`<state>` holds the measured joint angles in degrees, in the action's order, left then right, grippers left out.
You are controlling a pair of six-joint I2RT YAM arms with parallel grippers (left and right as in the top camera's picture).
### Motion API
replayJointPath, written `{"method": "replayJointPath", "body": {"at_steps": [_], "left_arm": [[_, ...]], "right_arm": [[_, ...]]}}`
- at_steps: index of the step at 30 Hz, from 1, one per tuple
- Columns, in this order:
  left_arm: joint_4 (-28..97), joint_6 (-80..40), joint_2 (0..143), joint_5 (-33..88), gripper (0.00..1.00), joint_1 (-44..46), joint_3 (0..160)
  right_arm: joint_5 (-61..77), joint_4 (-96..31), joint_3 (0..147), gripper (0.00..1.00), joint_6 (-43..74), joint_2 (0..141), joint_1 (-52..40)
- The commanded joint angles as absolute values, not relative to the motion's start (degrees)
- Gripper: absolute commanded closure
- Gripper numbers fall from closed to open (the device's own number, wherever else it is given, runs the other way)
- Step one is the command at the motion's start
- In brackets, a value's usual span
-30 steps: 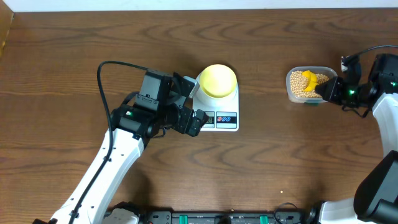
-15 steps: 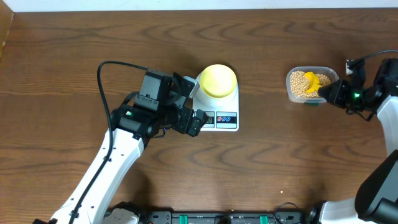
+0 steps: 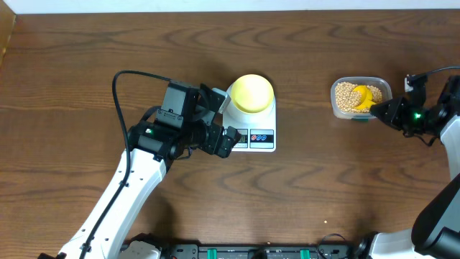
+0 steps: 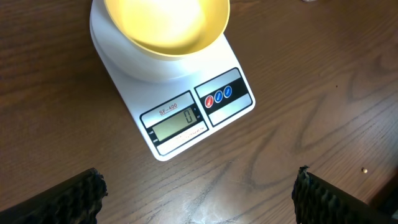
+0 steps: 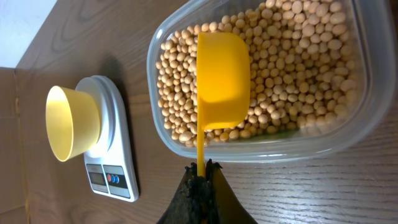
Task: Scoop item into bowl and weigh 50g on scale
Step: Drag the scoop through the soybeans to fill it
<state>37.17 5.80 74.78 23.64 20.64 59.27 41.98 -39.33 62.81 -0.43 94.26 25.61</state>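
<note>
The pale yellow bowl (image 3: pixel 251 93) stands empty on the white scale (image 3: pixel 262 137), whose display (image 4: pixel 176 121) reads zero. My left gripper (image 3: pixel 224 119) hovers open just left of the scale, its fingers wide apart over bare wood (image 4: pixel 198 186). Beige beans (image 3: pixel 346 96) fill a clear tub (image 3: pixel 336 108) at the right. My right gripper (image 3: pixel 379 109) is shut on the handle of a bright yellow spoon (image 5: pixel 221 81), whose cup lies over the beans (image 5: pixel 292 68). The bowl (image 5: pixel 68 121) and the scale (image 5: pixel 112 177) also show far off in the right wrist view.
A black cable (image 3: pixel 126 75) loops from the left arm over the table. The table's back edge (image 3: pixel 230 8) runs along the top. The tub's near wall (image 5: pixel 261 152) sits just ahead of my right fingers.
My right gripper has drawn back to the right, sliding the yellow spoon slightly that way over the beans. The left arm, bowl and scale have not moved.
</note>
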Motion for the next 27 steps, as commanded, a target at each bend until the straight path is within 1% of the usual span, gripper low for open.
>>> {"method": "replayJointPath", "body": {"at_steps": [1, 27], "left_arm": [[37.19, 5.48, 74.91, 23.24, 0.02, 20.71, 59.24], [37.19, 5.48, 74.91, 23.24, 0.02, 20.71, 59.24]], "right_arm": [[44.6, -39.16, 62.06, 0.99, 0.14, 94.85, 25.8], [44.91, -34.41, 60.71, 0.99, 0.38, 94.85, 22.61]]}}
